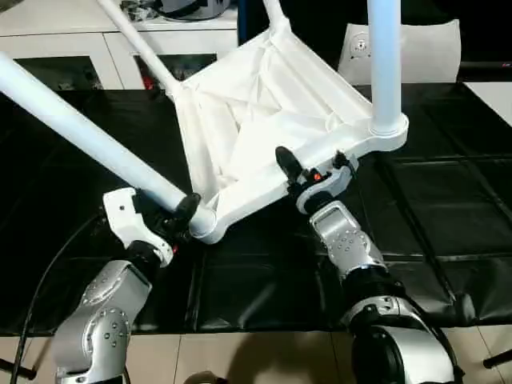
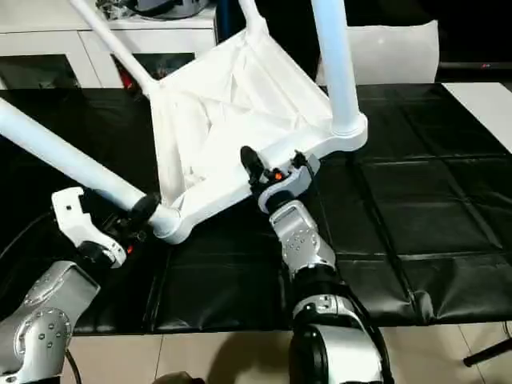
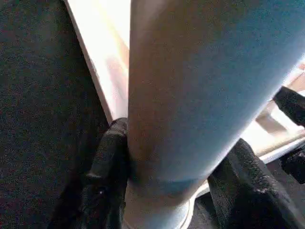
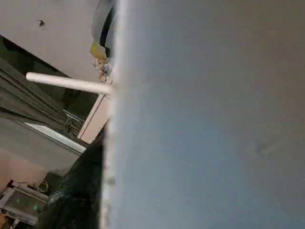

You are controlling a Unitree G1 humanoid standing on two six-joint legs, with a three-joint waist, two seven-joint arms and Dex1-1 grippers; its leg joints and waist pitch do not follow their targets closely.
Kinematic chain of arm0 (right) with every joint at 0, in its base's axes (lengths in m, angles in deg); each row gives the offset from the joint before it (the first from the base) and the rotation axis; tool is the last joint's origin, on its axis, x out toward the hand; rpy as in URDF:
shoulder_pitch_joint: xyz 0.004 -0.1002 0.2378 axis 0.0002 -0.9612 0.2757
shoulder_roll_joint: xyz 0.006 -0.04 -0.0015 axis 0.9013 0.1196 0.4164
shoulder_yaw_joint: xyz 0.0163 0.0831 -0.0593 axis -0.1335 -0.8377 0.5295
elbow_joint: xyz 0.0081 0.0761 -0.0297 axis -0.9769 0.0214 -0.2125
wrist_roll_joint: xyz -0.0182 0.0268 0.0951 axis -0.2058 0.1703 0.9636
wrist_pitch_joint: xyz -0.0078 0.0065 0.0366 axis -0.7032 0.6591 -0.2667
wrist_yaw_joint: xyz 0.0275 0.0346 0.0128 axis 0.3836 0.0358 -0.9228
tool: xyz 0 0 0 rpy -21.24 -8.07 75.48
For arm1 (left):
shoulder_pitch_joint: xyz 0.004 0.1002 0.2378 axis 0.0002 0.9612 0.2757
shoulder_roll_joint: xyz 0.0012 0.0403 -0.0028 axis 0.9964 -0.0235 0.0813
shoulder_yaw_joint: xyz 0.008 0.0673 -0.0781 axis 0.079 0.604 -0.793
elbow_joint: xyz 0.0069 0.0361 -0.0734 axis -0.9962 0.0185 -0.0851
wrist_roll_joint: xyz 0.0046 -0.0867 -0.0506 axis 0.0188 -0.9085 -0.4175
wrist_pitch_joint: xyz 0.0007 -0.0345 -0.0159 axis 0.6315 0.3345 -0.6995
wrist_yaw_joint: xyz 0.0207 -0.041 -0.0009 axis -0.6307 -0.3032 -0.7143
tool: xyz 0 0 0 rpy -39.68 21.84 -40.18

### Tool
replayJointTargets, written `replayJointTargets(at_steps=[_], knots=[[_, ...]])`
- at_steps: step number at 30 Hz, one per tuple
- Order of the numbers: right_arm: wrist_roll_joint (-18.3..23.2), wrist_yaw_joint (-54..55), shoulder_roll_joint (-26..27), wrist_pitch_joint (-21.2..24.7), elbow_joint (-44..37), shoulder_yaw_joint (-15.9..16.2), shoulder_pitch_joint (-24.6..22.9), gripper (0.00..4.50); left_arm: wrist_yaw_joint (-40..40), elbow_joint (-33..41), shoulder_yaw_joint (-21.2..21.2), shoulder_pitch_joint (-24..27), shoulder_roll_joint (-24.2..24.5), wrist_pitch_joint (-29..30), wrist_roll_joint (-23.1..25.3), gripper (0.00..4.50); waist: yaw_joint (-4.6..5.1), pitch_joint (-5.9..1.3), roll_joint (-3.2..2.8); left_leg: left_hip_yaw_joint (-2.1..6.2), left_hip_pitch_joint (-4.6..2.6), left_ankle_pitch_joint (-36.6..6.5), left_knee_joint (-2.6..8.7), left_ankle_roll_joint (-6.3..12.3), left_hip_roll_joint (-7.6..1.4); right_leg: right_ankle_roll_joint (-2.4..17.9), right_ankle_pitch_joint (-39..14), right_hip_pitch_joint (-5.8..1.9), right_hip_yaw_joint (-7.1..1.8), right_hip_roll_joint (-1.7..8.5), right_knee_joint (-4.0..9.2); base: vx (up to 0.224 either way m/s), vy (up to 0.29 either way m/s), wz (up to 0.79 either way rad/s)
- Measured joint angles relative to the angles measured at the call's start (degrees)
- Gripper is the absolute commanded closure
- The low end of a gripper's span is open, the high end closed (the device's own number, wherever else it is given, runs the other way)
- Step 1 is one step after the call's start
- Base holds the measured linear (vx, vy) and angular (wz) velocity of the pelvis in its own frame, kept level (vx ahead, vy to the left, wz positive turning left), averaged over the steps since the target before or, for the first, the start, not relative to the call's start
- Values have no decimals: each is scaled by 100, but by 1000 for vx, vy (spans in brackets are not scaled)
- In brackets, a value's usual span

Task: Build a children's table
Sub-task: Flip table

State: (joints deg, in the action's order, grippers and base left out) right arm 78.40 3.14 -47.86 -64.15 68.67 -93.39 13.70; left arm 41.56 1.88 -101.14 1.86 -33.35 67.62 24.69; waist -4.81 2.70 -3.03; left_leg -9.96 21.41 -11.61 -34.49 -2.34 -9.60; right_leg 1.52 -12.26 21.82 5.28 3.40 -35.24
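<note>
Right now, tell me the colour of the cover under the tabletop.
Black cover, clearest in the left eye view.

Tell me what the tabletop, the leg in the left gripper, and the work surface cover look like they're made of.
Tabletop: likely moulded plastic, matt white; raised ribs cross its underside. Leg in the left gripper: smooth white tube with a soft sheen, probably plastic; it could be painted metal. Work table cover: glossy black sheet, looks like vinyl or plastic film, with creases and glare.
</note>
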Motion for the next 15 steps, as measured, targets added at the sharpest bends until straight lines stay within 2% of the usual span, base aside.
replayJointTargets(at_steps=[2,6,13,15], knots=[[-2,0,-1,-27,19,0,0,190,0,5,3,5,1,-2,0,251,-2,0,0,-1,1,1,0,1,0,0,0,1,0,0,0,0,0,0],[-4,5,-1,-48,31,-2,0,230,11,11,16,11,28,-2,8,251,-3,0,0,-2,2,1,0,2,-1,0,0,2,0,0,0,0,0,0],[4,22,-2,-44,36,-9,-1,241,91,38,108,46,151,-32,96,251,-1,0,0,-3,4,2,0,3,-2,2,-1,4,0,0,1,0,0,0],[2,22,-3,-42,36,-9,-2,241,146,50,122,69,205,-36,96,181,2,0,0,-4,5,2,0,5,-2,3,-2,6,0,0,1,0,0,0]])
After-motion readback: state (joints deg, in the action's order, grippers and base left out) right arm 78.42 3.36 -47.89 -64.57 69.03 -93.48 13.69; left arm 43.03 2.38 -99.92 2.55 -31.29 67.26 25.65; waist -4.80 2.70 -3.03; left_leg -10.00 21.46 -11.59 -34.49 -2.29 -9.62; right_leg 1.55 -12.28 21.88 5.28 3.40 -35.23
